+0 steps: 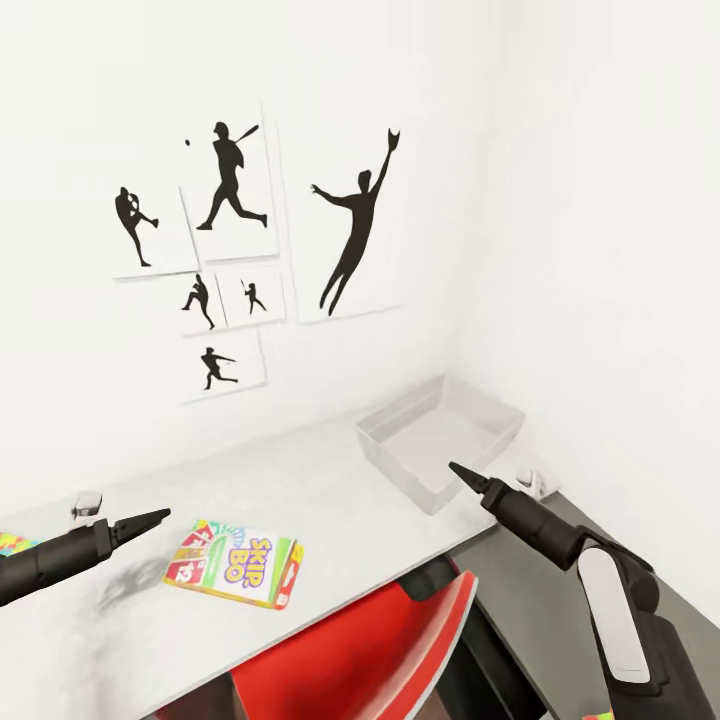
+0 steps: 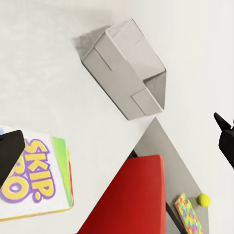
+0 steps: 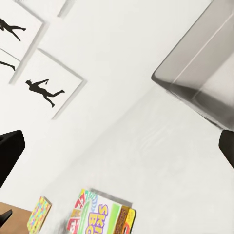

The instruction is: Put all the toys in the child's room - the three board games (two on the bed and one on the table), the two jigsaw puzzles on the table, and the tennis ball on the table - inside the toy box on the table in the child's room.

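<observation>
Grey, empty toy box (image 1: 440, 440) sits at the table's (image 1: 330, 480) far corner; the Skip-Bo game (image 1: 237, 563) lies flat near the left gripper (image 1: 150, 521); both grippers look wide open and empty; a good pickup likely needs the left claw spread wide over the box's edge.

Colourful Skip-Bo box (image 1: 236, 563) flat on pale table (image 1: 330, 480), empty grey toy box (image 1: 441, 440) at far corner, tennis ball (image 2: 203, 200) beside mosaic puzzle (image 2: 188, 215) on lower section
</observation>
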Tool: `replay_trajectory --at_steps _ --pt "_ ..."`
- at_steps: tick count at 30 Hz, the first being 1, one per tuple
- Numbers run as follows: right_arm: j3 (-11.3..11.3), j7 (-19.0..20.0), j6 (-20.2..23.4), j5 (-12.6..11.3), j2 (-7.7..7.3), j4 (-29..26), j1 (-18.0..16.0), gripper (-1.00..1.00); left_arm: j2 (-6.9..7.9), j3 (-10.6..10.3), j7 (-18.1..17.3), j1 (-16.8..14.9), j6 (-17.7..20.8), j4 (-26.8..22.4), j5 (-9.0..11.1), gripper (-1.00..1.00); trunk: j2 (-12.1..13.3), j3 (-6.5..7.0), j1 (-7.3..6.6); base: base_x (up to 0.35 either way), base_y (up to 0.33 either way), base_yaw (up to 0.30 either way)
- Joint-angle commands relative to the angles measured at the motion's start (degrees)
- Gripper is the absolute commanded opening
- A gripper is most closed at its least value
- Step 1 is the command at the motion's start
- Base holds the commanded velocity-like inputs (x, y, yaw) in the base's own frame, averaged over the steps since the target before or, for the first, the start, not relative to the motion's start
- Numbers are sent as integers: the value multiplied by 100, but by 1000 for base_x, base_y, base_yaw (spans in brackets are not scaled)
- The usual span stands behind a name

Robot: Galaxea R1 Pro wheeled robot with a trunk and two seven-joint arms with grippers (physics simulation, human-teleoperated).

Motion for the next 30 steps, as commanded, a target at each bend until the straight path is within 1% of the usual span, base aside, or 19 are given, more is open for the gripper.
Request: replay_trajectory --at_steps 1,8,17,23,30 --pt "-9 22 34 1 1 -2 -6 100 1 2 -15 -5 60 -1 4 100 -12 -13 5 142 -120 0" --pt "-3 19 34 1 2 -2 -6 100 1 2 -17 -5 66 -1 4 100 -12 -15 5 167 -73 22" --pt "10 15 34 7 2 -2 -6 100 1 2 -19 -5 67 -1 4 100 -12 -15 5 105 -5 187" --pt "18 14 31 10 2 -2 -6 100 1 2 -19 -5 65 -1 4 100 -12 -15 5 179 43 35" --pt "17 13 26 10 2 -2 -6 100 1 2 -19 -5 65 -1 4 100 -12 -15 5 106 7 4"
